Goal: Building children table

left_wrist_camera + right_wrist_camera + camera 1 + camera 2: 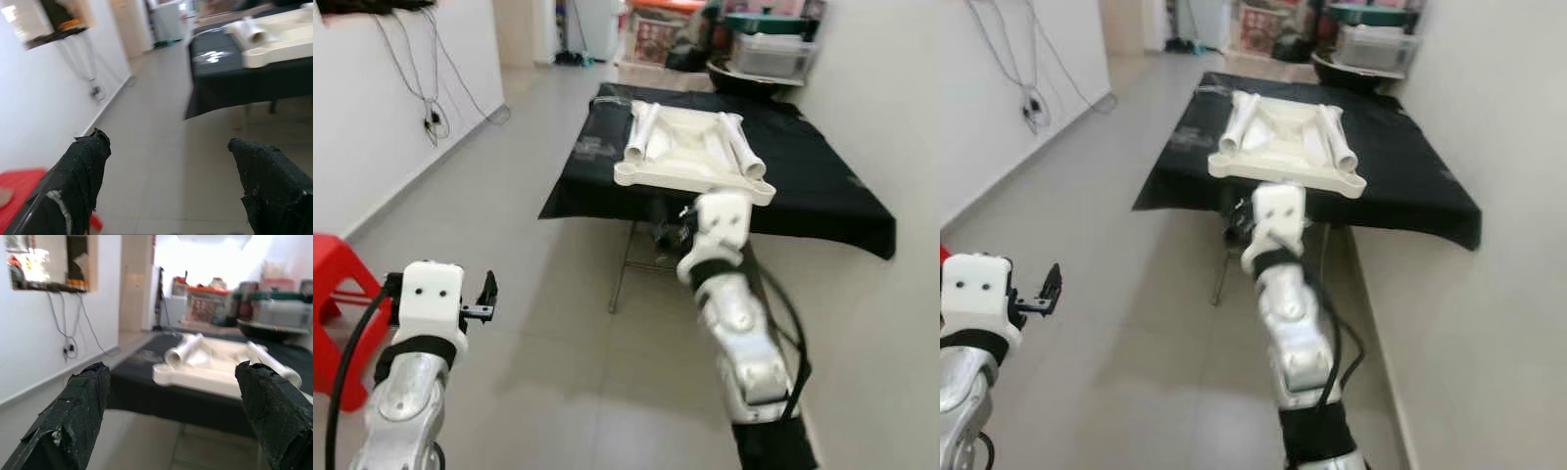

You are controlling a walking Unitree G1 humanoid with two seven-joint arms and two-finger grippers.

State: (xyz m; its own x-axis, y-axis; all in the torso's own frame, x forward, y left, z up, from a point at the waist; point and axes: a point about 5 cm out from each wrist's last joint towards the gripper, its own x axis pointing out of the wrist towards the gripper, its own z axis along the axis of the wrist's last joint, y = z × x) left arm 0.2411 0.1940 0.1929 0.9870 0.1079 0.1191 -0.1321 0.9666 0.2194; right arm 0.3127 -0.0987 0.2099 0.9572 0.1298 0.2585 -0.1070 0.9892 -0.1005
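**A:** How far along is the children's table?

**B:** Barely begun, by my reading. The white tabletop (690, 157) lies upside down on the table draped in black cloth (822, 191), near its front edge. 2 white tube legs (642, 130) rest loose across it, 1 toward each side, lying flat and not standing in any socket. I can see a round corner socket (257, 55) in the left wrist view, and it is empty.

**A:** Any more legs around?

**B:** I can only make out 2 for sure; the middle of the tabletop is too blurred to say whether others lie there.

**A:** And the grippers?

**B:** The right gripper (176, 416) is raised in front of the table's near edge, pointed at the tabletop, fingers spread wide with nothing between them. The left gripper (178, 176) is well off to the left over the floor tiles, beside a red stool (335, 294), also spread apart and empty.

**A:** So what's left?

**B:** Nearly everything, I'd judge: pick up each leg, stand it in a corner socket, seat it, then turn the table upright.
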